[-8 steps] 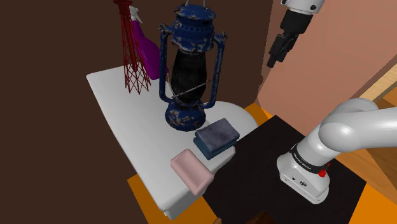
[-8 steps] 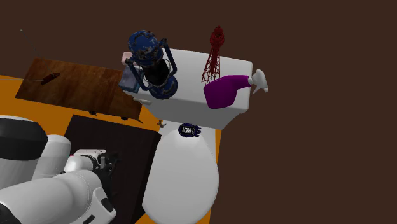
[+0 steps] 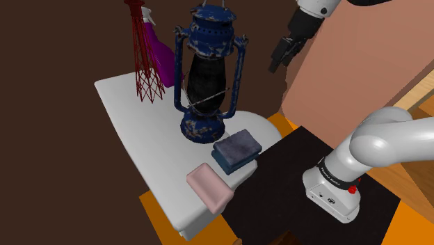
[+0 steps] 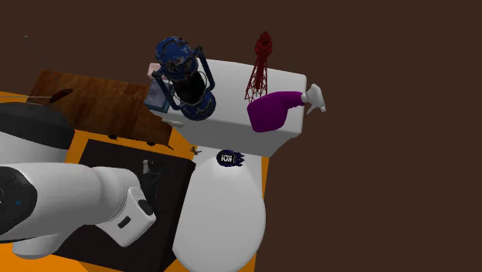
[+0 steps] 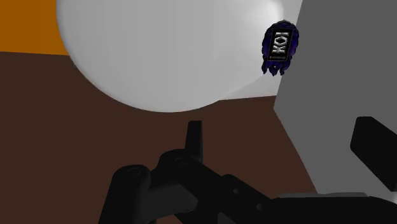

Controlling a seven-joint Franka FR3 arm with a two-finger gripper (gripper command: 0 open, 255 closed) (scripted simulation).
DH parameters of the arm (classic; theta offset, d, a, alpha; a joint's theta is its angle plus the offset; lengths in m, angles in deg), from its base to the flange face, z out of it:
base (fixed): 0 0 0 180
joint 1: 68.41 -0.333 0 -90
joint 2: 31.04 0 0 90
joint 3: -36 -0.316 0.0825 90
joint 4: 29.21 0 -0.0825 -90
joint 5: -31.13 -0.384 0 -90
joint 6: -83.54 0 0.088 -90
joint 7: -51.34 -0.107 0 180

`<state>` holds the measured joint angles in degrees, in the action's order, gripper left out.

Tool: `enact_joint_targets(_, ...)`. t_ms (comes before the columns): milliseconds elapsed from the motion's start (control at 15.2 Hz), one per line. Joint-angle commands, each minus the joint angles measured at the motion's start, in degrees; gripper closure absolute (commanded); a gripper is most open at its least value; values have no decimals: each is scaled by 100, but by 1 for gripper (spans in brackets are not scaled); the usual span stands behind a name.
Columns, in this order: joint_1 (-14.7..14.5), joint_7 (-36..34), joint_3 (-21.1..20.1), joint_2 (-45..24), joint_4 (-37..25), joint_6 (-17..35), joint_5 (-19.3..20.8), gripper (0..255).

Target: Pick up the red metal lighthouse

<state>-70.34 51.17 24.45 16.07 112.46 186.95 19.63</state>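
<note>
While the reach was only getting under way, the red lighthouse [image 3: 143, 59], a slim wire-lattice tower, stood upright at the 11 o'clock corner of the white toilet tank [image 3: 119, 103] in the shoulder view. The purple spray bottle [image 3: 163, 61] was just beside it at its 3 o'clock. Next along rose the tall blue lantern [image 3: 207, 76], with a blue folded cloth [image 3: 237, 149] at its 5 o'clock and a pink block [image 3: 209, 186] at its 6 o'clock. Further toward 3 o'clock the gripper [image 3: 282, 53] hung high in the air, well apart from the lighthouse, with the lantern between them. In the wrist view its fingers [image 5: 195, 137] stood apart with nothing between them, facing the white toilet bowl [image 5: 172, 51] and a small dark blue badge [image 5: 278, 47].

I judged this the approach step, as nothing was gripped. The next move called for travelling on toward 9 o'clock past the lantern's top, then descending over the narrow tower without knocking the lantern or the bottle.

Against half a second earlier, the gripper had shifted toward 9 o'clock, nearer the lantern. The arm [image 4: 69, 205] had changed pose in the second exterior view's lower left. Everything on the tank lay as before.
</note>
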Motion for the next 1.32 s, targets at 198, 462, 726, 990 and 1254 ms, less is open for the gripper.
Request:
enact_joint_targets(198,-73,-529,-700,-177,32,1176,-193,0)
enact_joint_targets(462,3,-1000,-1320,-443,-104,2059,-191,0)
enact_joint_targets(726,245,-1539,-2008,-756,-346,2885,-22,0)
enact_joint_targets(990,704,-2166,-2796,-1063,-691,3616,326,0)
enact_joint_targets(1254,1424,-2876,-3720,-1295,-1141,4216,821,0)
